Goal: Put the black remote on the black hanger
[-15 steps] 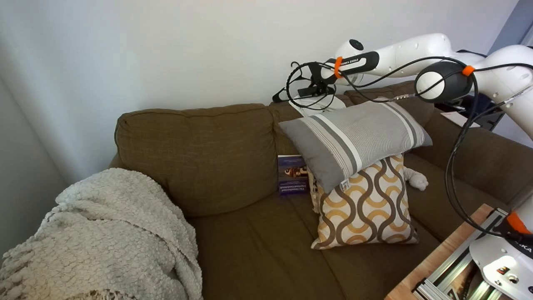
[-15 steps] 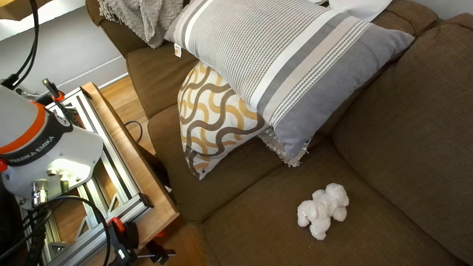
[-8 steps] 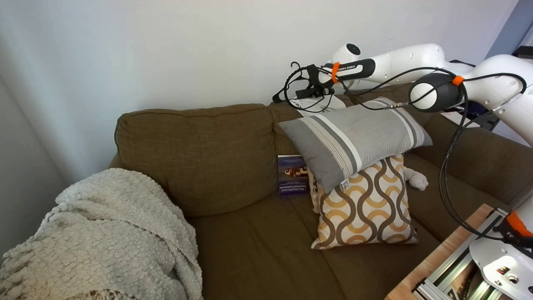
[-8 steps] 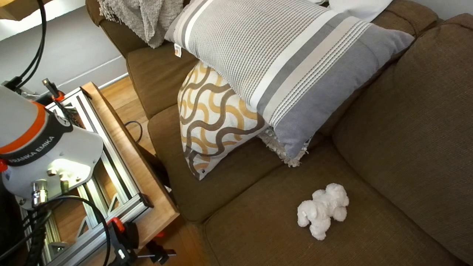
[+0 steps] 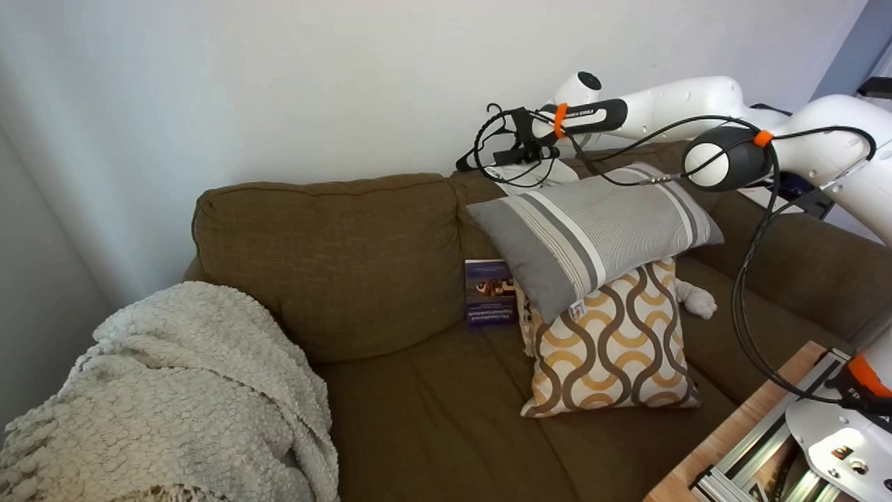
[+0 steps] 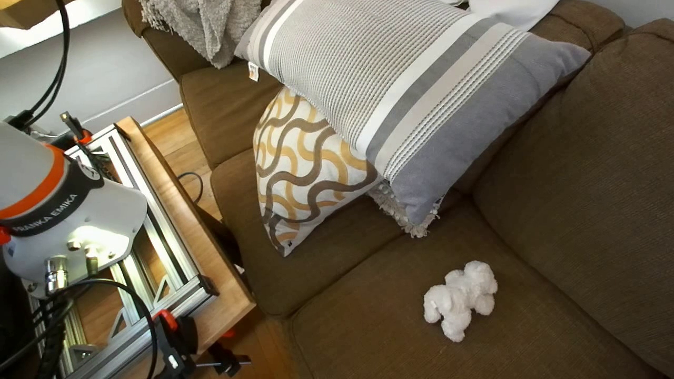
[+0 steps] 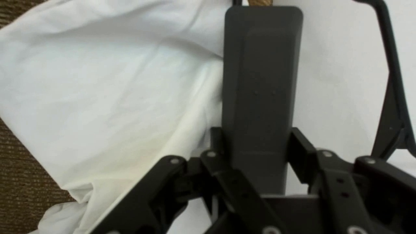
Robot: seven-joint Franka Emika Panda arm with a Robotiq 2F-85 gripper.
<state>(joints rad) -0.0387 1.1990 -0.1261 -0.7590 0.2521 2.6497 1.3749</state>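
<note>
Pale wall (image 5: 313, 84), brown sofa (image 5: 334, 265), robot arm (image 5: 683, 101), black hanger (image 7: 395, 83), pincer (image 7: 256, 139), black remote (image 7: 263, 81) being gripped.
Wall is showing around the hanger's hook. Sofa and arm are running past the edges of both exterior views. Striped pillow (image 5: 599, 223) is covering the top of a patterned pillow (image 5: 613, 341). White cloth (image 7: 107, 97) is lying over the sofa's back, partly hidden by the striped pillow. Hanger is rising above the sofa's back, partly masked by the pincer and cut off in the wrist view. Pincer is clasping the remote by its long sides, narrowed to its width. Remote is projecting beyond the pincer, near end partly hidden; in the wrist view a pale strip is parting it from the hanger's bar.
</note>
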